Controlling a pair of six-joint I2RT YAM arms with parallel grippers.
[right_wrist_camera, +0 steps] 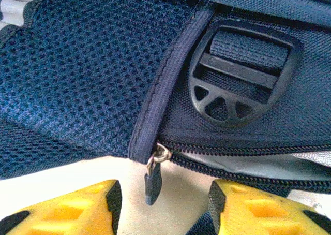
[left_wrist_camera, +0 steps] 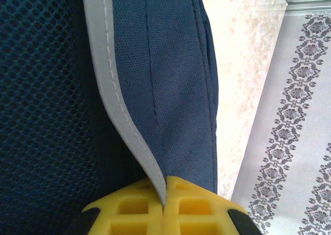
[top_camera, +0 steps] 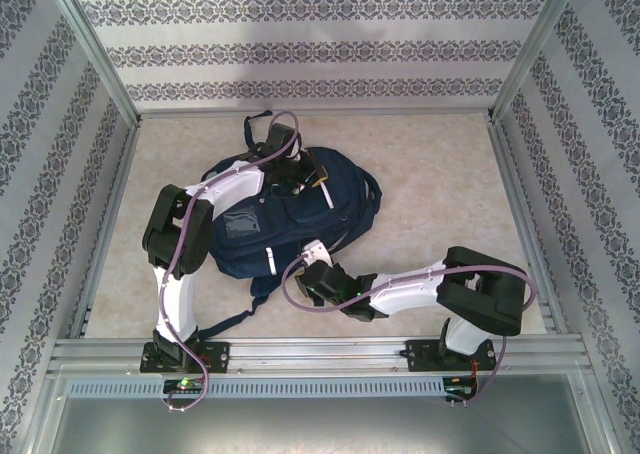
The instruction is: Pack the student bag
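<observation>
Roughly centred on the table [top_camera: 430, 184] lies one navy, white-striped student bag [top_camera: 290, 224]. The left gripper [left_wrist_camera: 164, 201] is clamped on its white-trimmed fabric, and the right gripper [right_wrist_camera: 163, 196] has its jaws apart, flanking one zipper pull [right_wrist_camera: 153, 186].

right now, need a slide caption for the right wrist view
Open right gripper frames the zipper pull hanging at the student bag seam, near a black strap buckle.

left arm [top_camera: 178, 304], right arm [top_camera: 410, 289]: white links, black joints | cables [top_camera: 284, 286]: purple | gripper fingers [right_wrist_camera: 67, 209]: yellow, waffle-recessed
</observation>
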